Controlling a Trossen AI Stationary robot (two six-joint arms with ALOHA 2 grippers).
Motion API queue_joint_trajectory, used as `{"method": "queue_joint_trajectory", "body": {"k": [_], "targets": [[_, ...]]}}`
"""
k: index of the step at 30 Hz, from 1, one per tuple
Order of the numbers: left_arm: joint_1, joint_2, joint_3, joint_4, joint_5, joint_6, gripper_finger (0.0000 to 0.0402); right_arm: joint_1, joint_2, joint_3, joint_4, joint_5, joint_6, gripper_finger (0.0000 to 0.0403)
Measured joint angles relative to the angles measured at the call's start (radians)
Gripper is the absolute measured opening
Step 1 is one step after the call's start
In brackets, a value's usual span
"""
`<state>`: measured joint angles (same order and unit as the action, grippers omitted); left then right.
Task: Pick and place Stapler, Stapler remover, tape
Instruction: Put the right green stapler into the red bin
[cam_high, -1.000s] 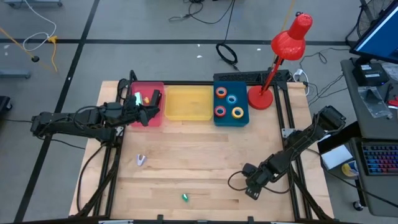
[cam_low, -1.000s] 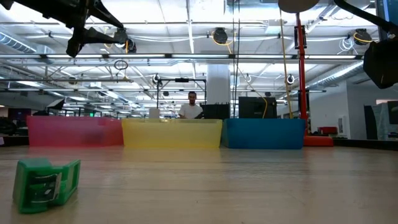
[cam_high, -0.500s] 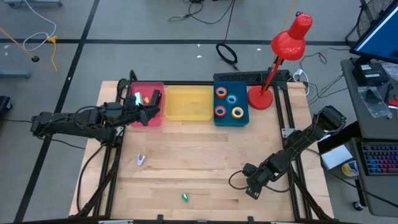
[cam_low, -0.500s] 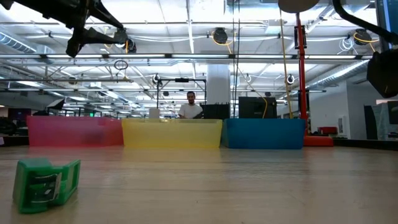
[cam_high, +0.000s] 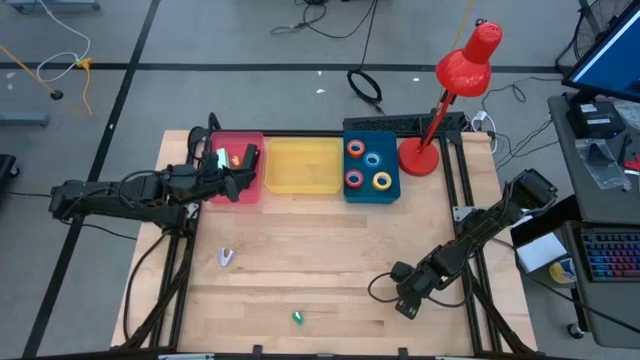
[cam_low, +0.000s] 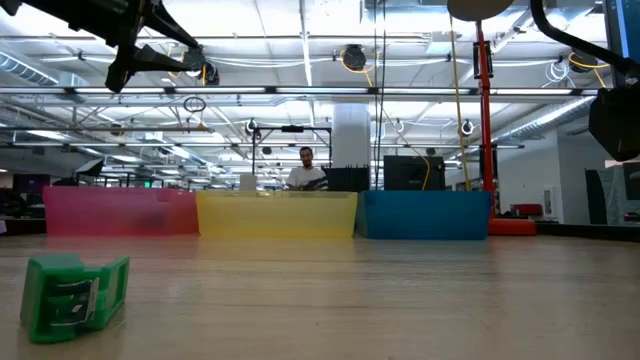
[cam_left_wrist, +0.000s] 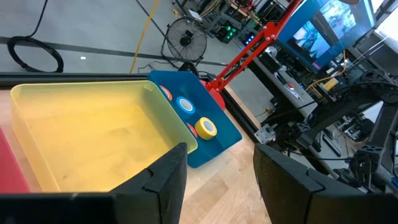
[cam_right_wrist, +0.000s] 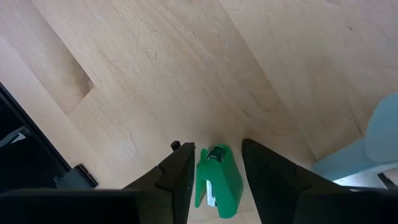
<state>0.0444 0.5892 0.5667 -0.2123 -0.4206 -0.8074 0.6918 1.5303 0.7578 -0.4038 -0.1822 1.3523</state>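
The right gripper (cam_right_wrist: 214, 180) stood closed on a green object, the green stapler remover (cam_right_wrist: 217, 180) lying farther off on the table (cam_high: 330, 250). The left gripper (cam_left_wrist: 214, 180) hung open over the pink bin (cam_high: 235, 190).

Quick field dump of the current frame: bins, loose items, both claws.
pink bin: left claw over it, open, nothing between its fingers
yellow bin: looks unfilled
blue bin: four tape rolls
red desk lamp: beside blue bin
green stapler remover: loose, near front table edge
pale small item: loose on table, type unclear
right claw: low over front-right of table, closed on a green object
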Motion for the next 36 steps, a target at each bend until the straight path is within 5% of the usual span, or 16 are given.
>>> {"method": "queue_joint_trajectory", "body": {"k": [36], "targets": [[0.0, 0.0, 0.0, -0.002, 0.0, 0.027, 0.0184, 0.076, -0.082, 0.036, -0.094, 0.106, 0.181, 0.013]]}}
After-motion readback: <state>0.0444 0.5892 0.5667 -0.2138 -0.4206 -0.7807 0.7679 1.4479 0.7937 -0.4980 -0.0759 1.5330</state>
